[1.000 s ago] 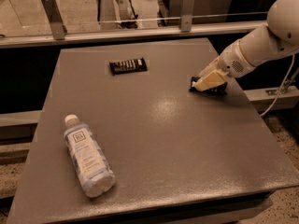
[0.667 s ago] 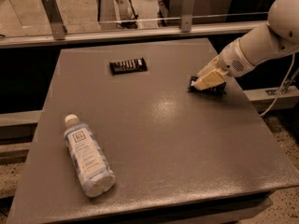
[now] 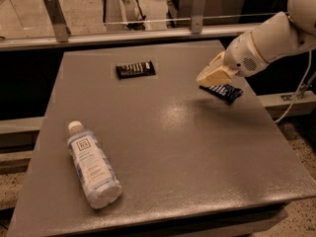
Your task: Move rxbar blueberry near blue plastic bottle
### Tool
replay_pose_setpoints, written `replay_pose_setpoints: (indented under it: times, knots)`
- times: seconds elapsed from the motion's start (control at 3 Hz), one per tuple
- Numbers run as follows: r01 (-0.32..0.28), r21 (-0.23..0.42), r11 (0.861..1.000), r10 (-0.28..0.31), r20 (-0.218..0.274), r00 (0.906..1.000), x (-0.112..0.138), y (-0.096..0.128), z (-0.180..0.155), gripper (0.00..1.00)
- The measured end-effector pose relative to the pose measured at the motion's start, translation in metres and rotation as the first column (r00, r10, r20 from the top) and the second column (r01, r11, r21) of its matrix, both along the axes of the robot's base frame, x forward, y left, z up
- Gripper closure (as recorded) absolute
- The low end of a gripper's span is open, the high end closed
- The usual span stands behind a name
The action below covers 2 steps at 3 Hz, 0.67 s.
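The rxbar blueberry [image 3: 223,92], a small dark navy wrapper, lies tilted below my gripper [image 3: 213,78] on the right part of the grey table [image 3: 168,147]. The gripper's cream fingers [image 3: 216,74] are above the bar. The blue plastic bottle [image 3: 92,165] lies on its side at the front left of the table, its white cap pointing to the back left. It is far from the bar, well to the left and nearer the front.
A black bar wrapper with white lettering [image 3: 135,69] lies at the back middle of the table. A metal rail with posts [image 3: 57,17] runs behind the table. A cable [image 3: 296,95] hangs past the table's right edge.
The gripper has moved slightly left and up from the rxbar blueberry, which is now tilted on the table. The bottle and black wrapper have not moved.
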<state>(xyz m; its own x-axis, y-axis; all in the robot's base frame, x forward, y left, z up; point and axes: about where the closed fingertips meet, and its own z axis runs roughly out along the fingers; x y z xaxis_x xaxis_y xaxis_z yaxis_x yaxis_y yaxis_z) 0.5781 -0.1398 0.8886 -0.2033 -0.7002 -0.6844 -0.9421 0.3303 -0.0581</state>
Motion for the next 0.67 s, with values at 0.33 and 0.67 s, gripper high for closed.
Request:
replay_pose_setpoints:
  times: [0.33,0.67]
  knots:
    - [-0.059,0.084,0.995,0.059,-0.001,0.9982,-0.0252,0.0391,0.0072,1.00]
    - [-0.066,0.088,0.994,0.067,-0.007,0.9977,-0.0262,0.0433,0.0057,0.82]
